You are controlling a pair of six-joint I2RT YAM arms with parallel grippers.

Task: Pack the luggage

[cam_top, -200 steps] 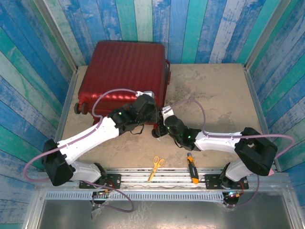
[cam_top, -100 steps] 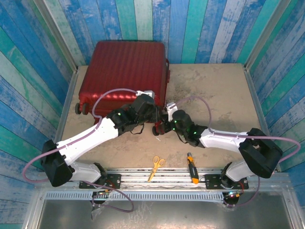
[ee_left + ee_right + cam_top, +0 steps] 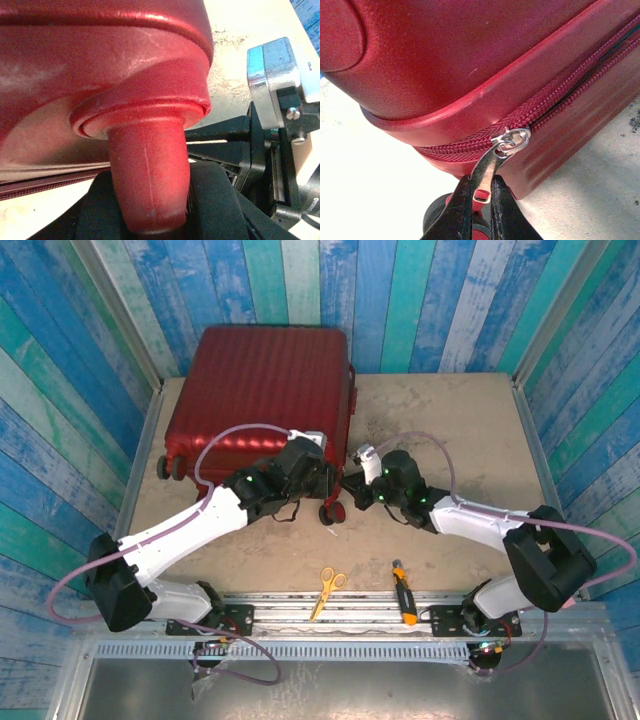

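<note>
- Jaws of the right gripper [image 3: 481, 195] are pressed together on the flat tab of the silver zipper pull [image 3: 492, 160].
- Jaws of the left gripper [image 3: 316, 478]: they stand about half open, holding the red wheel stem of the luggage.
- Lower centre, top view: yellow-handled scissors [image 3: 327, 585] and an orange-and-black hand tool [image 3: 403, 598] lie on the bench [image 3: 450, 430], near the front rail and apart from each other.
- Centre, top view: both grippers meet at the lower right corner of the luggage [image 3: 265, 390], just above its black-red wheel [image 3: 330, 512].
- Right wrist view: the zipper [image 3: 555, 100] is joined left of the slider and parted right of it.
- Left wrist view: a red wheel stem [image 3: 150, 175] projects from the rounded shell corner.
- Upper left of centre, top view: the luggage lies flat, ribbed shell up, its far edge at the blue-green plank wall [image 3: 420, 300].
</note>
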